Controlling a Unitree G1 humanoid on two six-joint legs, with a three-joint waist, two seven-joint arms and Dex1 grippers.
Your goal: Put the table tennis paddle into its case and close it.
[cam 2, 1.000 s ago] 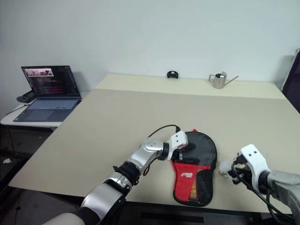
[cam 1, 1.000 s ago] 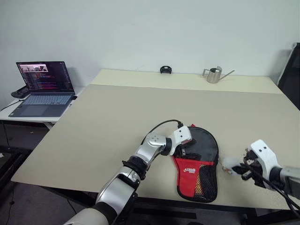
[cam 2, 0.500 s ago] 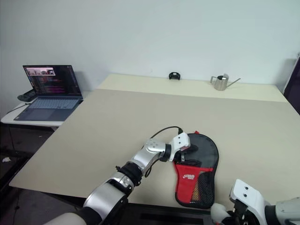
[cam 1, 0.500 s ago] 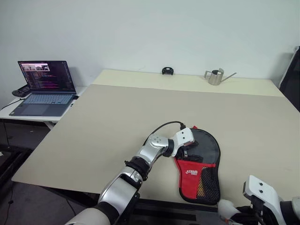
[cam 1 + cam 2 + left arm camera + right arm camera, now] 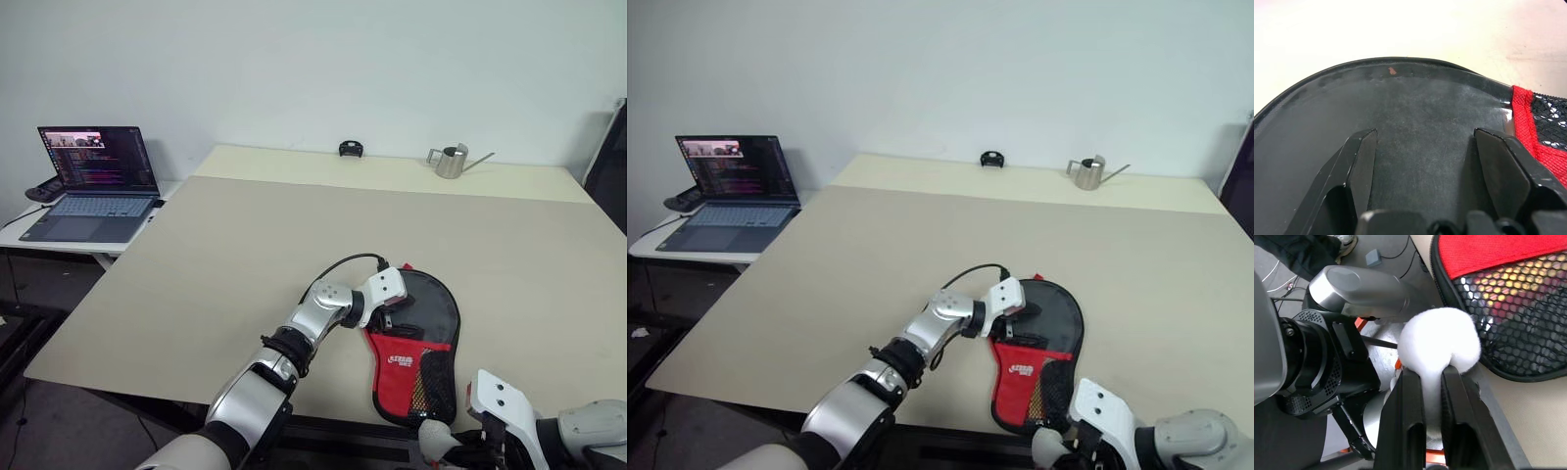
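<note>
The case [image 5: 416,364], black with a red panel and a mesh pocket, lies flat near the table's front edge. A smooth round black face [image 5: 1415,117] makes up the case's far half. My left gripper [image 5: 390,313] rests on this black face, its two fingers spread open with nothing between them. My right gripper [image 5: 1432,372] hangs just off the front edge, below the case's mesh pocket [image 5: 1518,318]. It is pinched shut on a white fluffy ball [image 5: 434,438].
A laptop [image 5: 93,181] stands open on a low side table at the left. At the table's far edge are a small metal watering can [image 5: 451,160] and a small black object [image 5: 349,148]. The wide beige table [image 5: 245,245] lies bare around the case.
My right gripper, still holding the white fluffy ball, has moved from beside the case's right edge down and left, to below the table's front edge. The left gripper has stayed put.
</note>
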